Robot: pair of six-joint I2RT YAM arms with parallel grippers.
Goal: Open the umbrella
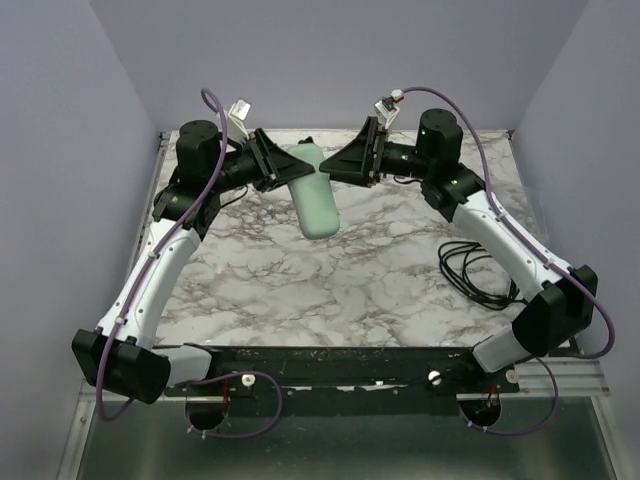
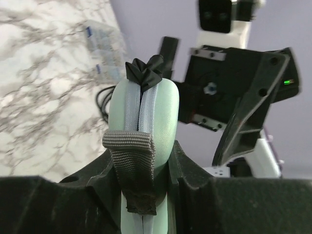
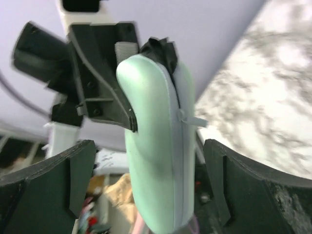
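Note:
A pale mint-green oval case [image 1: 315,200] hangs tilted above the marble table [image 1: 330,290], with my left gripper [image 1: 279,171] shut on its upper part. In the left wrist view, that left gripper [image 2: 144,163] clamps the case [image 2: 163,112] just below a grey webbing strap [image 2: 129,143]. Crumpled black fabric of the umbrella [image 2: 145,72] pokes out of the far end of the zip. My right gripper [image 1: 342,160] faces the left one. In the right wrist view the right gripper [image 3: 151,170] stands open around the case [image 3: 153,161], with a gap on each side. The umbrella [image 3: 161,51] shows as a black tuft on top.
A coiled black cable [image 1: 478,274] lies on the table at the right, near the right arm. A clear plastic packet [image 2: 100,41] lies at the table's right edge. Lilac walls close in the back and both sides.

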